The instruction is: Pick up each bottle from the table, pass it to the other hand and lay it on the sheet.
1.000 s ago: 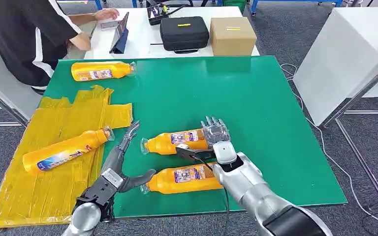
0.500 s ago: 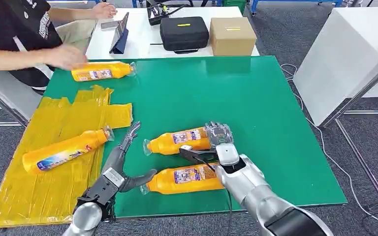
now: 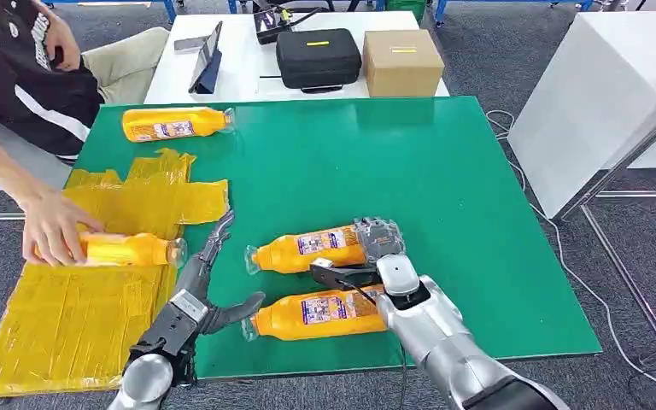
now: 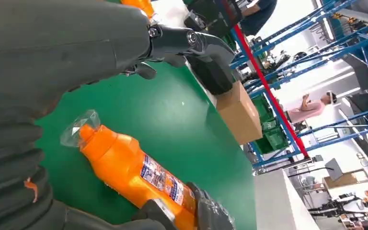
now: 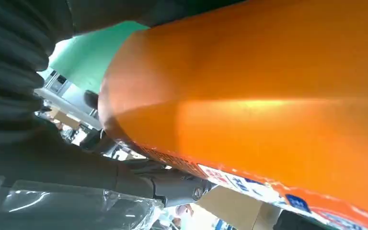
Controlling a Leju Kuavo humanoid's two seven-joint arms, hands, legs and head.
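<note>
Clutter sits beyond the far edge of the green table: a black case, a cardboard box and a dark tablet propped upright on a white desk. A person is seated at the table's far left corner, and the person's hand reaches in over the yellow sheet and lies on the base end of a bottle on the sheet, whose clear cap points toward the table. That sheet hangs over the table's left edge, crumpled at its far end. A far bottle lies on its side on the green near the far left corner, well apart from both arms.

Two more orange bottles lie side by side near the front edge, caps to the left. The middle bottle has the right hand at its base end, fingers curled down over the far side and the thumb stretched along the near side (the right wrist view is almost all orange, so the grip looks closed, though I cannot see full contact). The front bottle lies just beside it, partly under the right forearm.

The left hand hovers high between sheet and bottles, empty, fingers spread forward, thumb pointing at the front bottle's cap without touching.
</note>
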